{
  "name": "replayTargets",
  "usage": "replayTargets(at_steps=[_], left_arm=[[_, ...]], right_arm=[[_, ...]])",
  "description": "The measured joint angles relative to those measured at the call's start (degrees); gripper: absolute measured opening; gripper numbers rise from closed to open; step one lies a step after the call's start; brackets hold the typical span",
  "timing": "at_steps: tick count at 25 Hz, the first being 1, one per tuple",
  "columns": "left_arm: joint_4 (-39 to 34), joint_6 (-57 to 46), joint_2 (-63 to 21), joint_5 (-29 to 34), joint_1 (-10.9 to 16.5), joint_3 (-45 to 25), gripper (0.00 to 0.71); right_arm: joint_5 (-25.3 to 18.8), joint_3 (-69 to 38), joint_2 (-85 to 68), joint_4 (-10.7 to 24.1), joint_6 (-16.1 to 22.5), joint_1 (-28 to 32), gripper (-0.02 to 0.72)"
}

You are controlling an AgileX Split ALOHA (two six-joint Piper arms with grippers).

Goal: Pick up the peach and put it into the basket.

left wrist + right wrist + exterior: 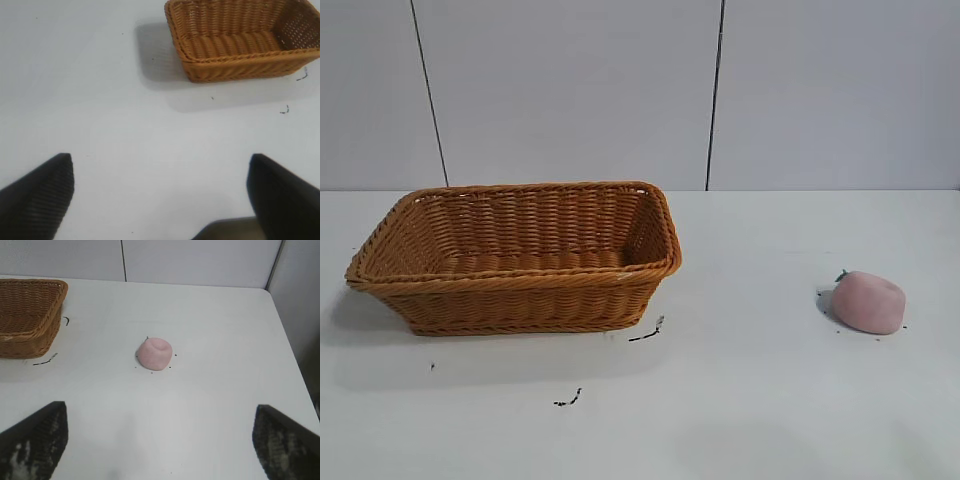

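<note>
Right tool [159, 440] spread wide, almost to its limit, gripping nothing and touching nothing; both dark fingertips [37, 437] poised above bare white desk [215, 390]. Ahead of that tool, roughly centred between its fingers but well apart from them, lay the peach [155, 353], pale pink, dimpled top tilted, resting directly on the desk. Left tool [161, 192] likewise parted wide, empty, held over bare desk, with the basket [235, 70] well beyond it. In the exterior view: basket [520, 300] at left, orange-brown wicker, upright, nothing visible inside; peach [868, 301] far off at right, nearer the back edge, well apart from the basket. A few small dark marks [646, 333] scattered on the desk just beside the basket's right corner.
</note>
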State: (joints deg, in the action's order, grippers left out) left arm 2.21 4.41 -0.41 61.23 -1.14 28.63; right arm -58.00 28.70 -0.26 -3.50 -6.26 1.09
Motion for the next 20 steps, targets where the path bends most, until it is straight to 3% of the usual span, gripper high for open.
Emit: replayTargets(at_steps=[11,20], left_arm=[[0.0,0.0,0.0,0.0,0.0,0.0,0.692],[0.0,0.0,0.0,0.0,0.0,0.0,0.692]], right_arm=[[0.01,0.65,2.26,-0.05,0.19,0.0,0.69],[1.55,8.05,33.86,-0.12,1.28,0.0,0.69]])
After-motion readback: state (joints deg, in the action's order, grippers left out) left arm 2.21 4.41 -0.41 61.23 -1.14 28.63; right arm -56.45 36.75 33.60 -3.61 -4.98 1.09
